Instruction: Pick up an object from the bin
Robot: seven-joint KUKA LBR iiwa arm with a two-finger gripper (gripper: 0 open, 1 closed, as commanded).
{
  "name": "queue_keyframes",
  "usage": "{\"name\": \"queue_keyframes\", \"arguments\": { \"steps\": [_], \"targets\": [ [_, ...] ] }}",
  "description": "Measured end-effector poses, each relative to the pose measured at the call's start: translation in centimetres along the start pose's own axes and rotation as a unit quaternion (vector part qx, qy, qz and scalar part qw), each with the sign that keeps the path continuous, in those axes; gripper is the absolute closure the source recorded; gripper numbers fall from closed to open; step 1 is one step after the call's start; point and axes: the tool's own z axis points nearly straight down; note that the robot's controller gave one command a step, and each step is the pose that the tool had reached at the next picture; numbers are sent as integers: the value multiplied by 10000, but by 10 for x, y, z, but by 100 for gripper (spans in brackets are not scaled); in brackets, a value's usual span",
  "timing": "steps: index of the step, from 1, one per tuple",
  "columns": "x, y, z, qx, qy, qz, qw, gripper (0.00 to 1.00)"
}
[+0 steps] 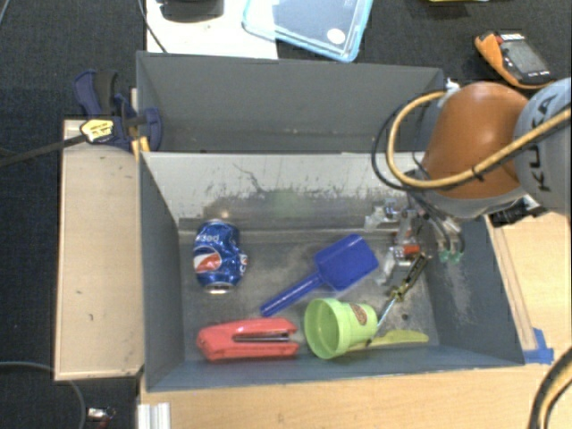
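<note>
Hanging low at the right of the bin (295,114), the gripper (402,280) sits just beside the blue scoop (344,264), with the green cup (338,327) near; how wide its jaws stand I cannot tell. Better to centre over the scoop's bowl, clear of the cup, before closing.

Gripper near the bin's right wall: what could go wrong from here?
1. The gripper hangs close to the bin's right wall; going down there, it may scrape the slope.
2. The blue scoop and the green cup both lie just to its left; it could knock one aside instead of gripping it.
3. The cup lies on its side and may roll if touched.
</note>
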Motion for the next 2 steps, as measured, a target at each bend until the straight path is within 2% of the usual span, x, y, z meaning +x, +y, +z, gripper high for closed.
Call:
{"name": "queue_keyframes", "arguments": {
  "steps": [1, 2],
  "targets": [
    [-2, 0, -4, 2, -41, -5, 10000, 0],
    [-30, 15, 71, 6, -57, -829, 9965, 0]
  ]
}}
